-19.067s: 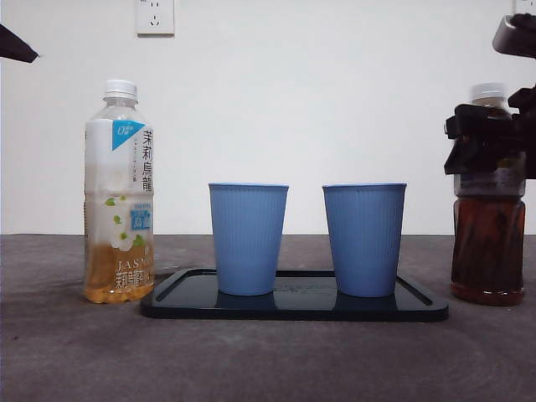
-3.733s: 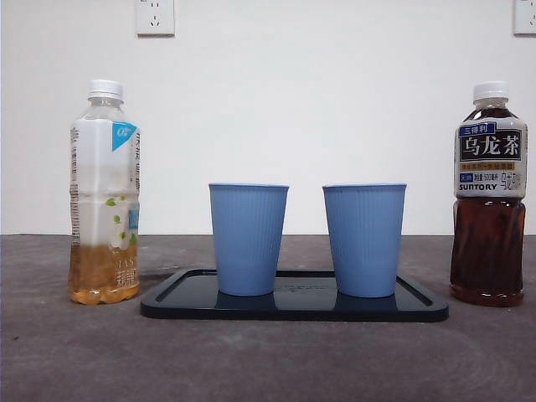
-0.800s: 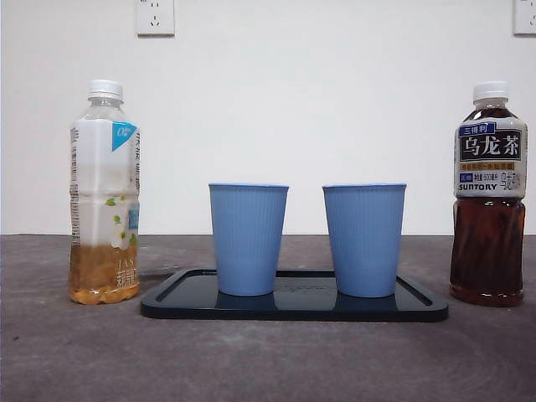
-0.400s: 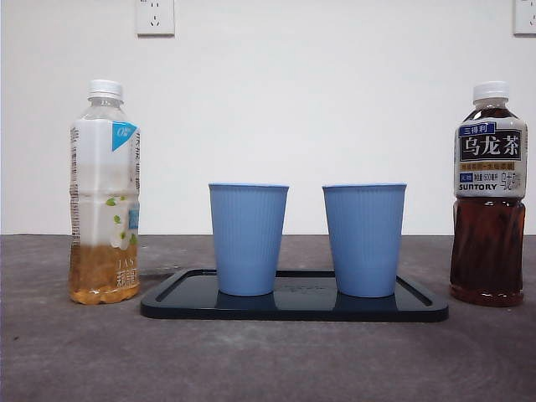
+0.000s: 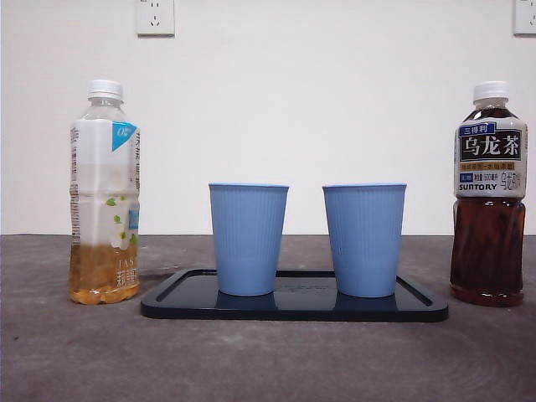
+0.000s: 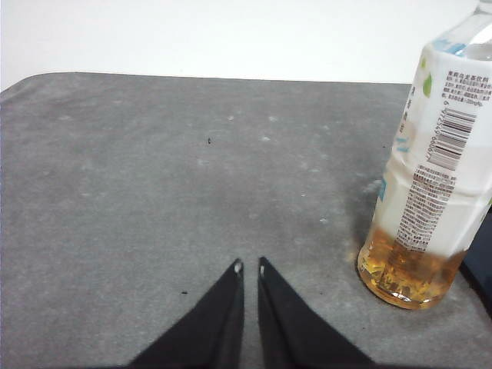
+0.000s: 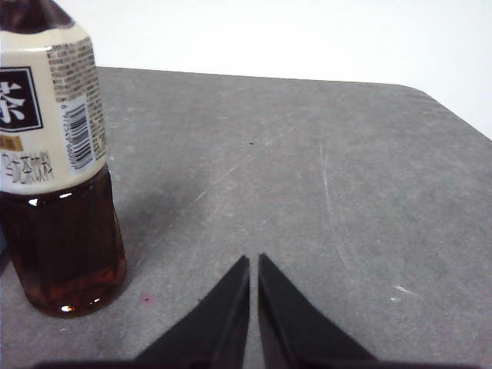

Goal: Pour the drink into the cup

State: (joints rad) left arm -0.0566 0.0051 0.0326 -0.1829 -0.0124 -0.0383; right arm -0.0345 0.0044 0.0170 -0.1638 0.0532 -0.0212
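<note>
Two blue ribbed cups, one on the left (image 5: 248,239) and one on the right (image 5: 363,239), stand upright on a black tray (image 5: 294,306). Left of the tray stands a capped jasmine tea bottle (image 5: 105,193) with a little amber drink at its bottom; the left wrist view shows it too (image 6: 430,181). At the far right stands a capped dark oolong tea bottle (image 5: 489,193), which the right wrist view also shows (image 7: 54,157). My left gripper (image 6: 248,267) is shut, empty, apart from the jasmine bottle. My right gripper (image 7: 253,261) is shut, empty, apart from the oolong bottle. Neither arm shows in the front view.
The grey table (image 5: 268,360) runs to a white wall with two sockets, one at the top left (image 5: 155,16) and one at the top right corner (image 5: 525,16). The table's rounded corners show in both wrist views.
Since 18 s ago the right gripper has let go of the oolong bottle and both arms have left the front view; the jasmine bottle stands further left, turned. Nothing moved in the last second.
</note>
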